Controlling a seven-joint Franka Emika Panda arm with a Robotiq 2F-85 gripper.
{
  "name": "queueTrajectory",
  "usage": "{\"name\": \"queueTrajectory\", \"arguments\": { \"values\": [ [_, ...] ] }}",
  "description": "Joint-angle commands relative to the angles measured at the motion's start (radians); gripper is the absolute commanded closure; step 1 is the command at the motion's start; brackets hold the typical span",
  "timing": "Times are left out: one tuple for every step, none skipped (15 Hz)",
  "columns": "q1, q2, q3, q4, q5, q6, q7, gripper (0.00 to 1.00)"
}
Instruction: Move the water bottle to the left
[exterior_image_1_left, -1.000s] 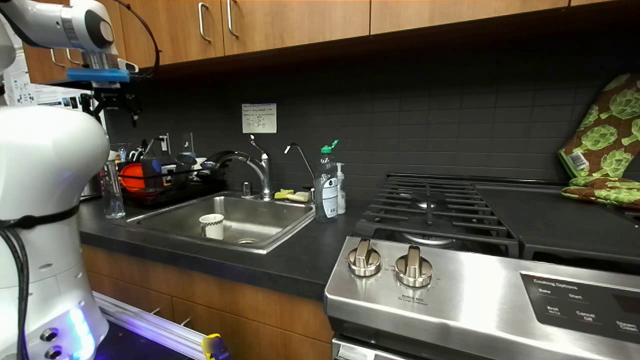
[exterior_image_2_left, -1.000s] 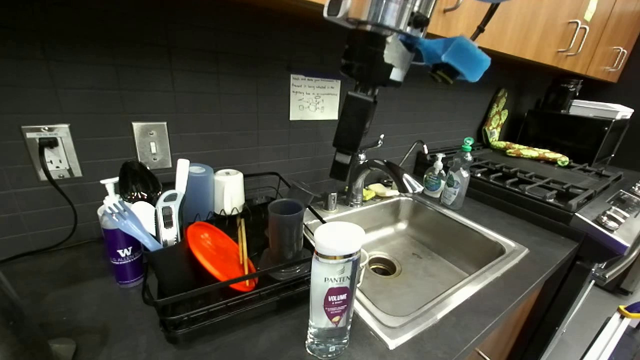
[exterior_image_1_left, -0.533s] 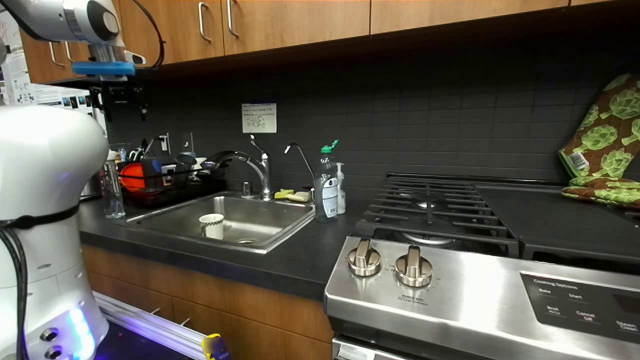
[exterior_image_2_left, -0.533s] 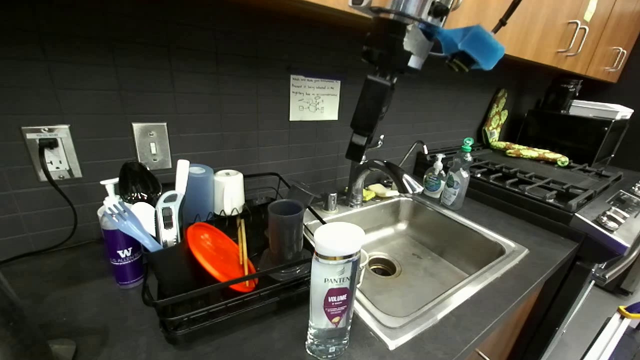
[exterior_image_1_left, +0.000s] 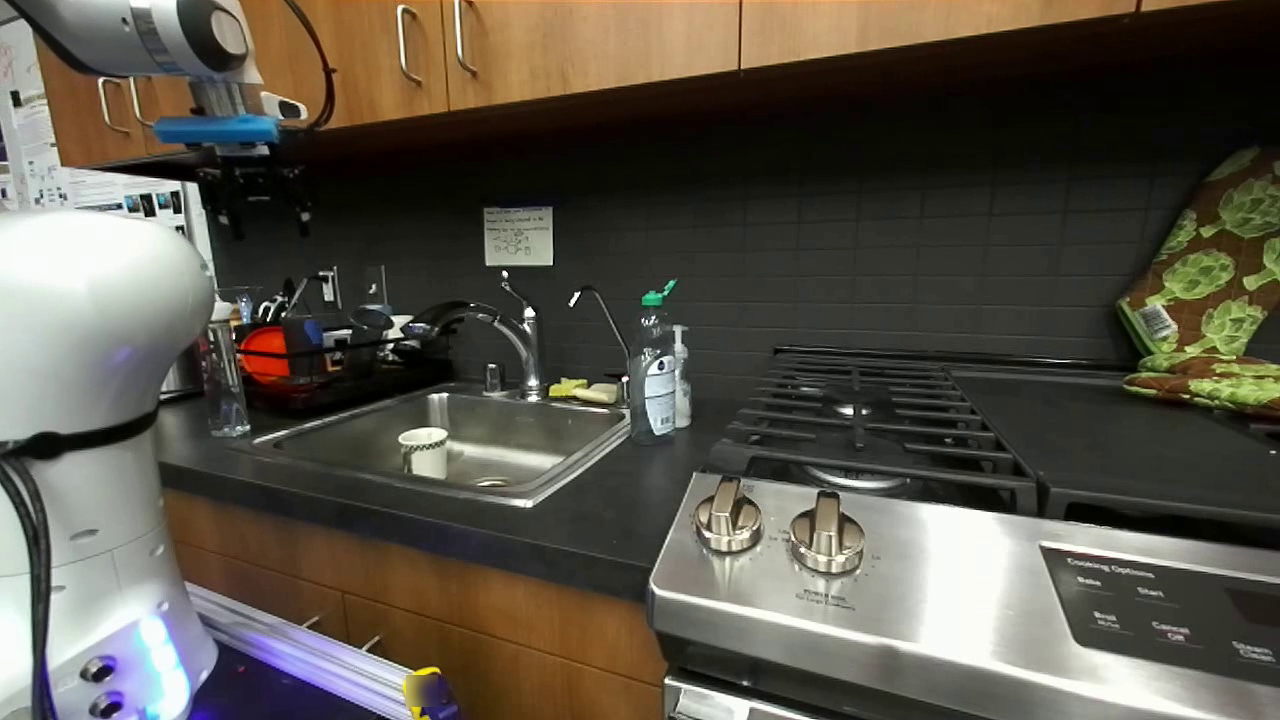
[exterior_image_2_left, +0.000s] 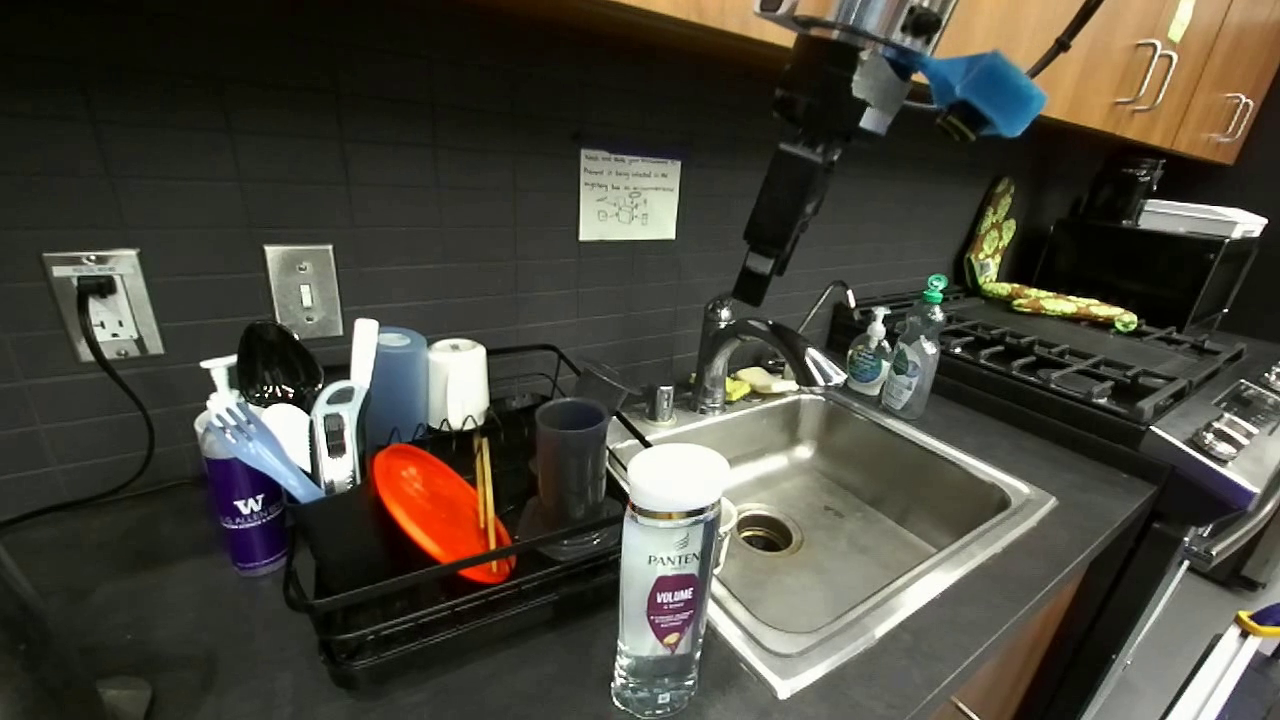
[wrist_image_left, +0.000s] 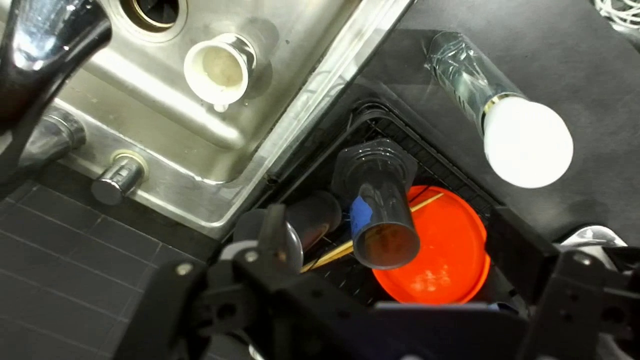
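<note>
The water bottle, clear with a white cap and a PANTENE label (exterior_image_2_left: 665, 600), stands upright on the dark counter in front of the dish rack, beside the sink. It also shows at the left in an exterior view (exterior_image_1_left: 225, 385) and at the upper right in the wrist view (wrist_image_left: 467, 75). My gripper (exterior_image_2_left: 757, 285) is high above the counter, near the faucet, well apart from the bottle; it shows at the upper left in an exterior view (exterior_image_1_left: 270, 228). In the wrist view its fingers (wrist_image_left: 387, 222) are spread wide with nothing held; a cup and a plate lie far below.
A black dish rack (exterior_image_2_left: 350, 655) holds an orange plate (exterior_image_2_left: 430, 510), a grey cup (exterior_image_2_left: 572, 460) and utensils. The sink (exterior_image_2_left: 915, 590) with its faucet (exterior_image_2_left: 770, 340) holds a white cup (exterior_image_1_left: 425, 455). Soap bottles (exterior_image_2_left: 915, 365) stand beyond the sink. Wall cabinets (exterior_image_1_left: 600, 50) hang above.
My gripper has moved to the right and a little upward in both exterior views, away from the bottle. The bottle has not moved.
</note>
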Motion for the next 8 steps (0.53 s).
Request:
{"name": "queueTrajectory", "arguments": {
  "values": [
    [-0.025,-0.052,-0.011,-0.038,-0.008,-0.012,0.043,0.0],
    [-0.031,-0.059,-0.014,-0.044,-0.006,-0.015,0.052,0.0],
    [-0.038,-0.066,-0.018,-0.049,-0.005,-0.02,0.059,0.0],
    [-0.043,-0.072,-0.021,-0.053,-0.004,-0.023,0.066,0.0],
    [-0.05,-0.079,-0.023,-0.059,-0.007,-0.026,0.074,0.0],
    [-0.056,-0.086,-0.027,-0.064,-0.007,-0.03,0.08,0.0],
    [-0.06,-0.091,-0.031,-0.066,-0.005,-0.04,0.085,0.0],
    [-0.067,-0.098,-0.035,-0.069,-0.008,-0.049,0.091,0.0]
  ]
}}
